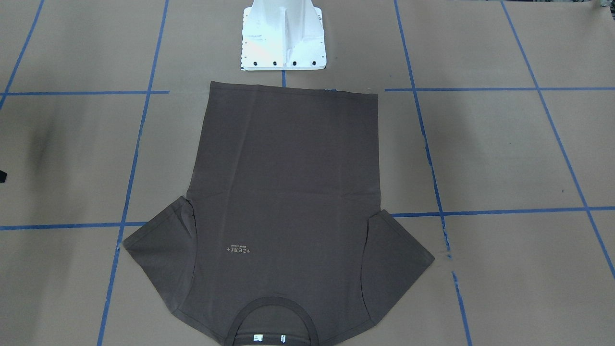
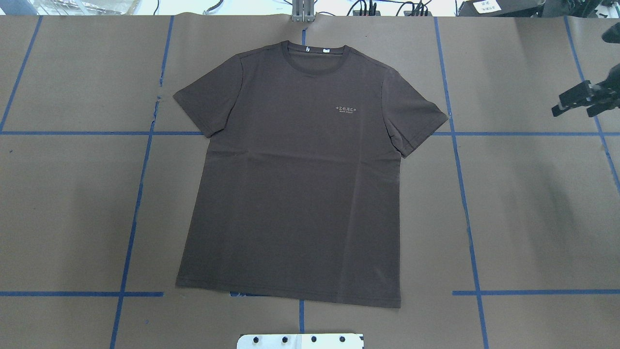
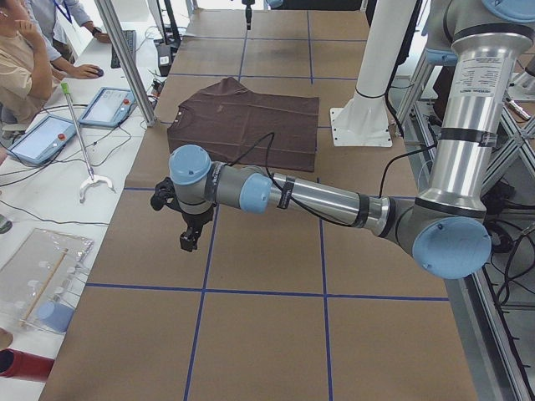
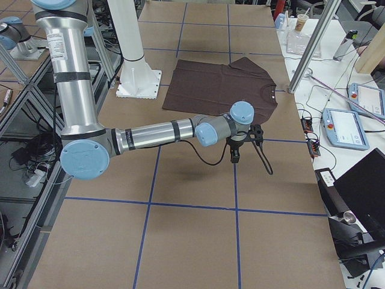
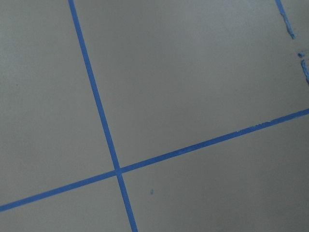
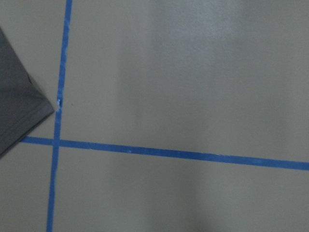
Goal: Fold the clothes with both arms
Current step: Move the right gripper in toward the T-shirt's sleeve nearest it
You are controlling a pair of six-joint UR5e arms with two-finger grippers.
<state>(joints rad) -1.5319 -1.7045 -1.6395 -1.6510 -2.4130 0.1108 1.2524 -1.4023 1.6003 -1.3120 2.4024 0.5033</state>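
Note:
The dark brown T-shirt point(image 2: 295, 184) lies spread flat, front up, in the middle of the table, collar point(image 2: 315, 53) on the far side and hem toward the robot's base. Both sleeves are spread out. My right gripper point(image 2: 572, 111) hangs over bare table well to the right of the right sleeve point(image 2: 416, 116), its two fingers apart and holding nothing. The right wrist view catches only that sleeve's corner point(image 6: 19, 111). My left gripper point(image 3: 189, 242) points down over bare table left of the shirt. It shows only in the exterior left view, holding nothing, and I cannot tell whether its fingers are open or closed.
The white pedestal base point(image 1: 283, 36) stands just behind the hem. Blue tape lines point(image 2: 140, 194) grid the brown table cover. Beyond the far edge there are metal posts point(image 3: 125, 58), control tablets point(image 3: 109, 107) and seated people point(image 3: 21, 67).

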